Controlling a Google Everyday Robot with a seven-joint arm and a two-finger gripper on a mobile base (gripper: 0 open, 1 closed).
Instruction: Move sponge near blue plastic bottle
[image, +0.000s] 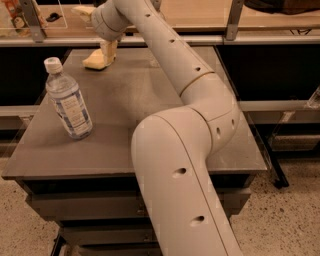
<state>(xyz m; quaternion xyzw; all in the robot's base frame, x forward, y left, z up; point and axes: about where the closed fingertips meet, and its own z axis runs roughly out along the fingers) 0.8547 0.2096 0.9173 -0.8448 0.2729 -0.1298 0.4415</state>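
You're at the pickup: the gripper (108, 50) is above the sponge (95, 62) at the far left corner of the table (150, 100); it has no hold yet. Next, bring it beside the blue plastic bottle (70, 102) near the left edge.

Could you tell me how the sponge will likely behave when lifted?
The sponge looks small and soft, so it is probably light and squashy. Lying flat on the table, it should not roll. The tool is still above it.
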